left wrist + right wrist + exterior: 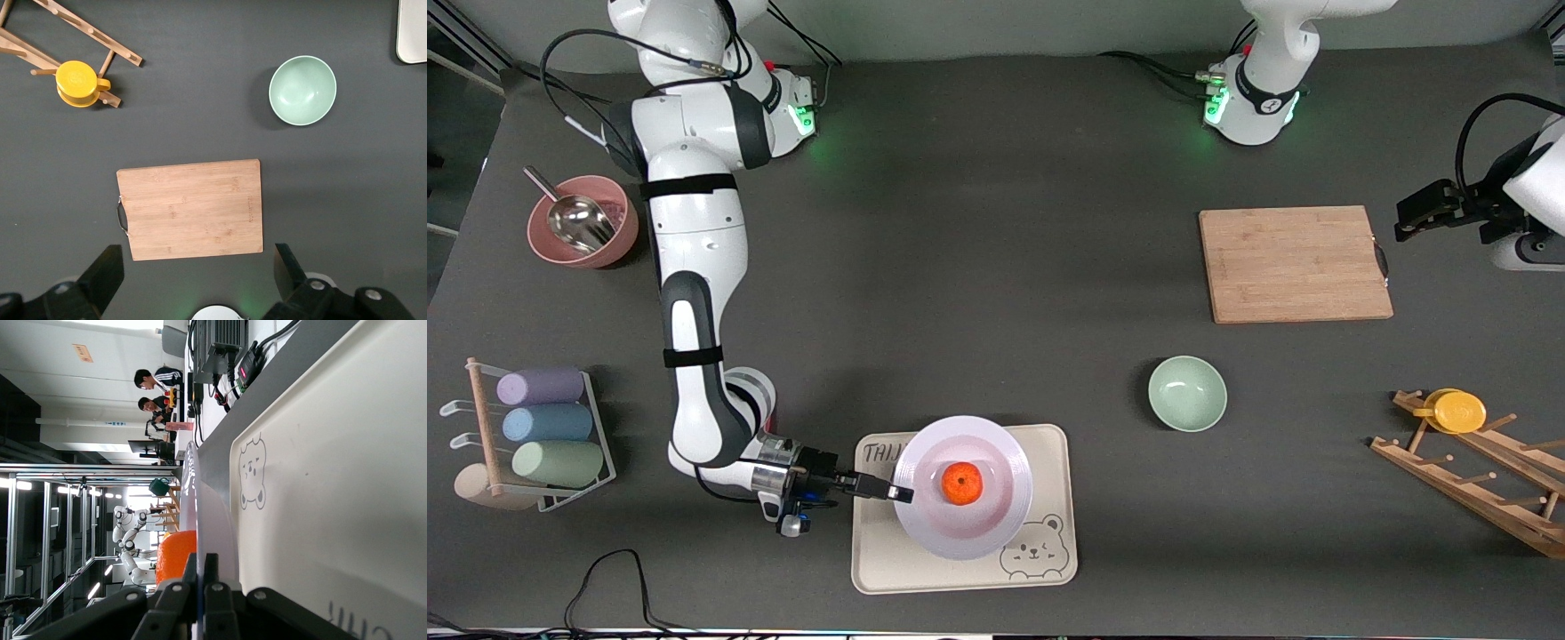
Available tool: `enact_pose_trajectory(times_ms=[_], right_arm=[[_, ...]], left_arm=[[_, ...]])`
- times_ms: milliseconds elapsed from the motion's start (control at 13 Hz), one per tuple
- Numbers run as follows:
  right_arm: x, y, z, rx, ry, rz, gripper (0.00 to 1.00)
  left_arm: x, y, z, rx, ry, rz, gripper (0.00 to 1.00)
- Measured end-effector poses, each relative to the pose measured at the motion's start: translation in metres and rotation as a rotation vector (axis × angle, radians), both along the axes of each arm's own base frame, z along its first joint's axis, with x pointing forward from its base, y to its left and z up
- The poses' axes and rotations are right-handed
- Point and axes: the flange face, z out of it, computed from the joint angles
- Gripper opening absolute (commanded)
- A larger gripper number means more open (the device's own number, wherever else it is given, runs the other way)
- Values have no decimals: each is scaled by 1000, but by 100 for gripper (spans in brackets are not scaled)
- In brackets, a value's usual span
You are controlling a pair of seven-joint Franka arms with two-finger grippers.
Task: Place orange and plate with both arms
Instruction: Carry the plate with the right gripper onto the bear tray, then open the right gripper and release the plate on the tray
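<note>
The right tool (901,492) pinches the pale lavender-white round plate (996,524), small orange fruit (961,484) inside, above the cream bear tray (1049,569) lettered "TAIJ". The left tool (197,283) hangs unclenched over the wooden cutting board (190,209).

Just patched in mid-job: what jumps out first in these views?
The orange sits in the middle of the plate, above the bear tray near the front camera. The right claw is shut on the plate's rim. The left claw hangs open over the cutting board.
</note>
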Motion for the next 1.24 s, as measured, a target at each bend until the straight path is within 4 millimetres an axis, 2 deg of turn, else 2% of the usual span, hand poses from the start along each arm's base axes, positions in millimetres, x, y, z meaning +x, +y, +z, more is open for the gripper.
enact_pose_trajectory(times_ms=[232, 463, 772, 926, 1081, 1158, 1235], right_arm=[[2, -12, -16, -1, -28, -6, 0], [0, -7, -23, -5, -52, 6, 0], [-7, -4, -46, -19, -84, 22, 0], [-6, -3, -46, -28, -88, 9, 0], [-4, -4, -44, -36, -98, 1, 14], [-4, -4, -44, -35, -99, 1, 27], [-4, -3, -43, -34, -100, 0, 68]], left_arm=[[0, 0, 0, 0, 0, 0, 100], [0, 0, 0, 0, 0, 0, 100], [0, 0, 0, 0, 0, 0, 100], [0, 0, 0, 0, 0, 0, 100], [0, 0, 0, 0, 0, 0, 100], [0, 0, 0, 0, 0, 0, 100], [0, 0, 0, 0, 0, 0, 100]])
